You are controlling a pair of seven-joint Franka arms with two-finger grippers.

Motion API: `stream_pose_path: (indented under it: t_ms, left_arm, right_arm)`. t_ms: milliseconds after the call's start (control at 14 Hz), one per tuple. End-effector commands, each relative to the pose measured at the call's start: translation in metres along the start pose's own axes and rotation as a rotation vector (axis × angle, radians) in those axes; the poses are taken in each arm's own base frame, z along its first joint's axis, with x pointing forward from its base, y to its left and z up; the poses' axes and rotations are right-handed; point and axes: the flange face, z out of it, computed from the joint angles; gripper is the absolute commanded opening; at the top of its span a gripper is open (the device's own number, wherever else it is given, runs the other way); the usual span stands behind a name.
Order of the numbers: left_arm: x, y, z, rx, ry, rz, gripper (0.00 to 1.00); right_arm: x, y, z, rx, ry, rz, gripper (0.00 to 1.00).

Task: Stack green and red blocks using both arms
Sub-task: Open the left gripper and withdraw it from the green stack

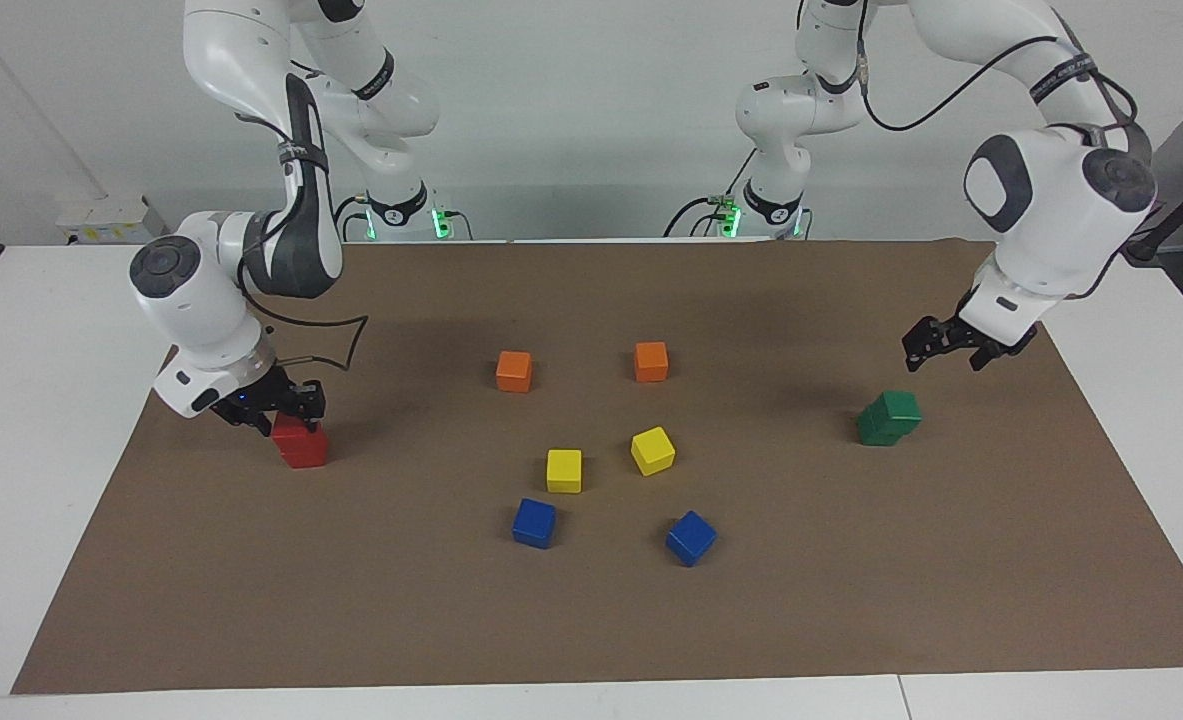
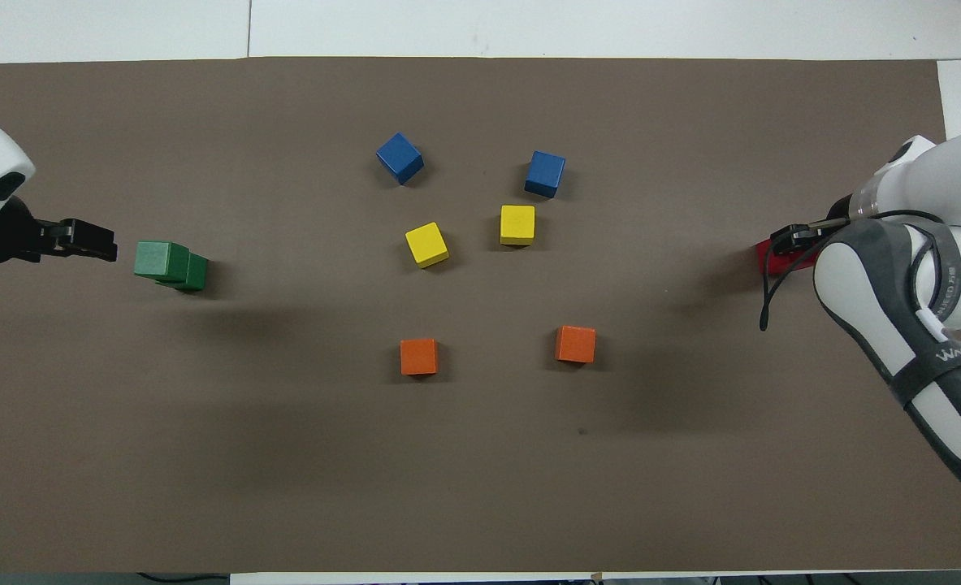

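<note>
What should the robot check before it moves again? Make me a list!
1. Green stack stands two blocks high, top one a little askew: ok.
2. Left gripper is up, open, off the green blocks: ok.
3. Red stack stands two high: ok.
4. Right gripper has let go of the top red block: cannot tell, it sits right at it.
5. Orange blocks, yellow blocks and blue blocks sit mid-mat, away from both stacks: ok.

Two green blocks (image 1: 889, 417), two red blocks (image 1: 300, 443), two orange (image 1: 514, 371), two yellow (image 1: 564, 470), two blue (image 1: 534, 523).
</note>
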Motion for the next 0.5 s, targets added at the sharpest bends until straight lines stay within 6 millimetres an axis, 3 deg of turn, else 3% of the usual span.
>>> stream_pose_path:
  t_ms: [0,357,429]
  left_arm:
    - [-0.021,-0.005,-0.035,-0.007,0.030,-0.011,1.00]
    - [-0.027,0.012,-0.060,-0.002,-0.044,0.021,1.00]
    - [-0.025,0.031,-0.069,0.023,-0.049,0.062,1.00]
  right_arm:
    - [-0.005,-0.002,-0.001,0.016,0.017,0.016,1.00]
    - [-0.005,0.002,-0.004,0.016,0.015,0.021,1.00]
    - [-0.004,0.003,-0.007,0.016,0.014,0.023,1.00]
